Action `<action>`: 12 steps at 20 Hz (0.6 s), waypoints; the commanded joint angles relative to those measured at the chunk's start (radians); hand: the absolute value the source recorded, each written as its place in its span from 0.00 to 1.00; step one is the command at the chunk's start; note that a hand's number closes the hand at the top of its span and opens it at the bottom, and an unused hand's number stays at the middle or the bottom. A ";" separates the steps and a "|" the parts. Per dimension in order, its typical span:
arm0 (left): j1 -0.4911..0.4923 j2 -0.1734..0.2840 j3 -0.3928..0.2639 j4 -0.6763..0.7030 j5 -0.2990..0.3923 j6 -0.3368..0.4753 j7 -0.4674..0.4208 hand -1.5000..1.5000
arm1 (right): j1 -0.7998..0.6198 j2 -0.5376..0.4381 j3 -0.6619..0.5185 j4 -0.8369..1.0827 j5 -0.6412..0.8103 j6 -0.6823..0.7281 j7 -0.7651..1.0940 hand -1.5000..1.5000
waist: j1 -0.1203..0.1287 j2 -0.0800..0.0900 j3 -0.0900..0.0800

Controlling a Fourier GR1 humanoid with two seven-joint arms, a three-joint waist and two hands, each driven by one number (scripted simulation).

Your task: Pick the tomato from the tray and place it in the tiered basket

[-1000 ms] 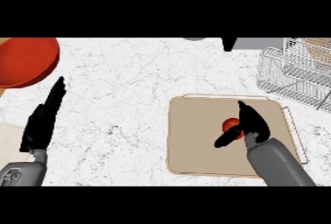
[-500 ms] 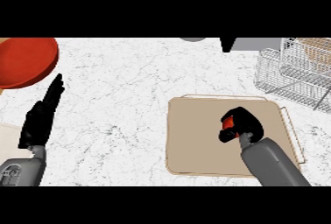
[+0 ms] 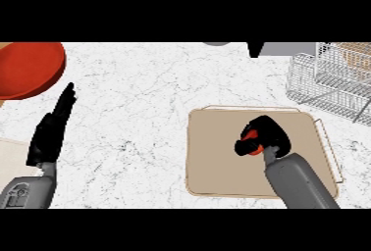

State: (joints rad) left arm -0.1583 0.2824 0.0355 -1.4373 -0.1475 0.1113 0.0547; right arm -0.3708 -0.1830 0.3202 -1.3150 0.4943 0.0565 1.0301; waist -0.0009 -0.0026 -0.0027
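Observation:
A beige tray (image 3: 217,166) lies on the marble counter at the lower right. Over its middle my right hand (image 3: 267,135) has its fingers and thumb curled round the red tomato (image 3: 251,142), which shows only as small red patches between them. Whether the tomato rests on the tray or is just above it I cannot tell. The white wire tiered basket (image 3: 330,78) stands at the upper right, apart from the hand. At the left, my left hand (image 3: 52,130) rests open with straight fingers pointing up.
A large red plate (image 3: 25,68) sits at the upper left corner. A grey object (image 3: 286,48) and a dark one lie along the far edge beside the basket. A pale board edge (image 3: 11,152) shows at the far left.
My right hand, open over the tomato a second ago, has curled shut round it and hides most of it. The left hand has barely shifted.

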 commanded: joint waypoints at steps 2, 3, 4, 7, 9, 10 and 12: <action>-0.046 0.008 0.006 0.004 -0.005 -0.020 0.050 0.50 | -0.190 0.076 -0.017 0.185 0.093 -0.064 -0.058 1.00 | 0.014 0.006 0.003; -0.041 -0.010 -0.005 0.021 -0.010 -0.008 0.001 0.50 | -0.285 0.093 -0.021 0.223 0.113 -0.074 -0.039 1.00 | 0.027 0.010 0.003; -0.005 -0.007 -0.015 -0.015 0.002 -0.029 -0.001 0.50 | -0.343 0.113 -0.013 0.261 0.132 -0.078 -0.038 1.00 | 0.045 0.012 0.003; -0.021 0.014 0.009 -0.011 0.013 -0.041 0.005 0.50 | -0.427 0.138 -0.023 0.358 0.206 -0.197 -0.107 1.00 | 0.046 0.012 0.003; -0.020 -0.009 -0.004 0.001 -0.008 -0.015 -0.005 0.50 | -0.439 0.128 -0.051 0.343 0.234 -0.289 -0.147 1.00 | 0.031 0.010 0.003; -0.032 0.005 0.006 0.030 0.002 -0.034 -0.012 0.50 | -0.457 0.135 -0.084 0.323 0.239 -0.363 -0.138 1.00 | 0.030 0.012 0.003; 0.010 0.005 0.004 -0.003 -0.008 -0.021 -0.010 0.50 | -0.500 0.137 -0.086 0.299 0.296 -0.430 -0.101 1.00 | 0.031 0.005 0.003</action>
State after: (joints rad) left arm -0.1790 0.2841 0.0370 -1.4290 -0.1525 0.0895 0.0523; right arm -0.7860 -0.0554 0.2674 -1.0207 0.7200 -0.2269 0.9147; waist 0.0294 0.0062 0.0001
